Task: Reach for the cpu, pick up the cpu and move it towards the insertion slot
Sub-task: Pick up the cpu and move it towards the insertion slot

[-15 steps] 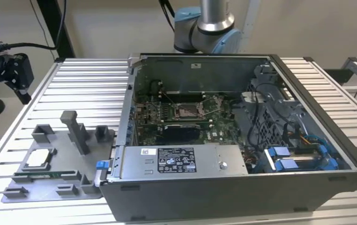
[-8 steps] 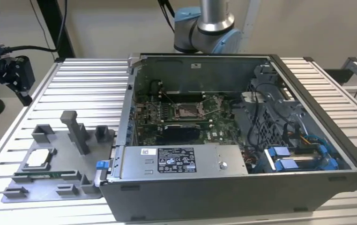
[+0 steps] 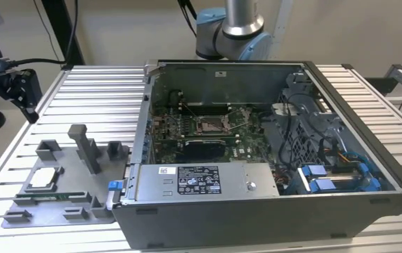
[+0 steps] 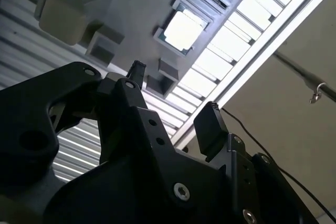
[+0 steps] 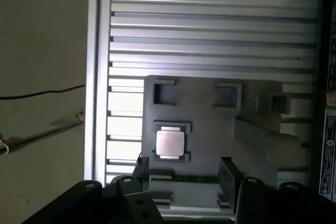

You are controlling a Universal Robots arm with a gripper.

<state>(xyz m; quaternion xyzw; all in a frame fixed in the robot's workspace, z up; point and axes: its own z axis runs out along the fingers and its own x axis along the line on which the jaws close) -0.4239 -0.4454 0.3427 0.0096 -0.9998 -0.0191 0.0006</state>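
Gripper [image 5: 184,174], with fingers [image 5: 228,174] spread apart and holding nothing, hung above the table [image 3: 88,95], clear of the cpu [image 5: 170,142]. The cpu lay flat, silvery face up, in a square framed nest of the grey fixture plate [image 3: 70,182]. Being square, it showed no long axis, and its edges ran parallel to the nest's frame. A thin green memory stick [image 3: 46,197] lay in a slot of the same plate, just beside the cpu. At the exterior view's right of the plate stood the open computer case [image 3: 257,221], containing the green motherboard [image 3: 250,129]. The insertion slot [image 3: 211,125], silver-framed with a dark centre, sat near the board's middle, well apart from the cpu. Cables [image 3: 293,142] and blue parts [image 3: 327,179] occupied the case's right end.
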